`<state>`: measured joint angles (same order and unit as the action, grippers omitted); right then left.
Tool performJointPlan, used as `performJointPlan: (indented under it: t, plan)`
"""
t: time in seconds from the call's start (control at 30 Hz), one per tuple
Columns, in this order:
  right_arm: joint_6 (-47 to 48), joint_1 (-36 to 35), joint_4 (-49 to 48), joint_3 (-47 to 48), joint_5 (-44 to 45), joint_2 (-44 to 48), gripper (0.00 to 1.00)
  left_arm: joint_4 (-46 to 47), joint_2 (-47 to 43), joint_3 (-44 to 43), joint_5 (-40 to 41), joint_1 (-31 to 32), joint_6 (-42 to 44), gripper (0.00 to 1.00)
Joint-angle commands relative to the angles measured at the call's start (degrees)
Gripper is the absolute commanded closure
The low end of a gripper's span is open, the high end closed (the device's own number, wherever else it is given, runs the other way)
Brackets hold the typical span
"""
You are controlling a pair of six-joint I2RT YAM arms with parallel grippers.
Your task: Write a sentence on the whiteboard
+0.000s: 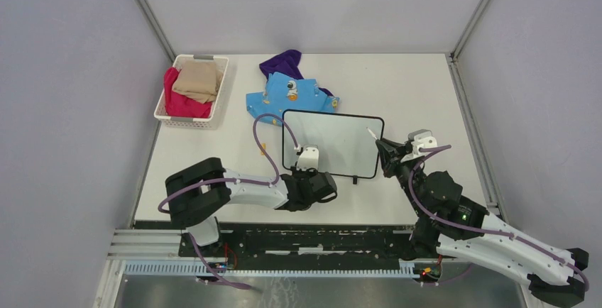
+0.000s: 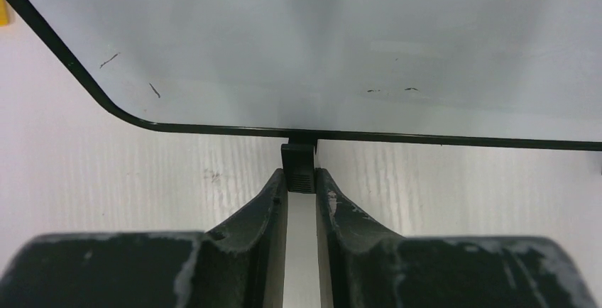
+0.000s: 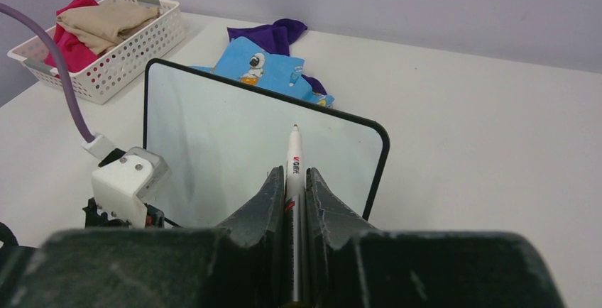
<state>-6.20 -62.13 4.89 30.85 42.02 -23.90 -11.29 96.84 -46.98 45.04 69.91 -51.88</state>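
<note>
Pale lilac-grey walls close in a matte white worktop (image 1: 426, 95), whose surface shows a faint ribbed grain up close. Near its middle sits the whiteboard (image 1: 341, 141), a glossy white rectangle in a thin black frame with rounded corners. Whether it lies flat or slightly tilted cannot be told. Its face carries only a few short dark flecks.

The left fingers (image 2: 273, 194), black and scuffed grey along their edges, are clenched on a small ribbed black foot (image 2: 298, 166) under the board's near edge. From overhead they are hidden beneath the white wrist block. The right fingers (image 3: 273, 194) grasp a slim white marker (image 3: 294, 162) with red lettering too small to read. Its tip points over the right part of the board, and its rear end is buried between the fingers. Contact between tip and board cannot be made out.

Just beyond the board's far left corner lies a crumpled blue cloth (image 1: 284, 95) printed with an astronaut, partly over a purple cloth (image 1: 282, 63). At the far left stands a white perforated plastic basket (image 3: 124, 67) holding a folded beige garment (image 1: 197, 81) on a magenta one (image 1: 181, 102) that is mostly covered. Smooth purple cables (image 1: 264, 134) loop along both arms, and the board's right end is cut off in the left wrist view.
</note>
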Motion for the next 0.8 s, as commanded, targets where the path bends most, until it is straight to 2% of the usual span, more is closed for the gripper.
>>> performJointPlan:
  t: [0.0,0.27,0.53,0.77]
  plan:
    - [-0.62,-0.18,-3.09,0.22,-0.35,-0.65,1.00,-6.15,-2.57,2.64,4.61,1.98,-8.76,0.98]
    - [-1.27,-0.15,-3.66,-0.13,-1.06,-0.87,1.00,-7.47,3.11,-3.79,4.36,5.59,-8.45,0.98]
    - [-1.23,-0.20,-2.09,0.79,-0.83,0.12,1.00,-6.14,6.60,-7.54,3.48,5.76,-6.79,0.98]
    - [-0.79,-0.11,-2.38,0.26,-0.47,0.35,1.00,-4.71,7.45,-7.92,1.37,5.70,-4.99,0.85]
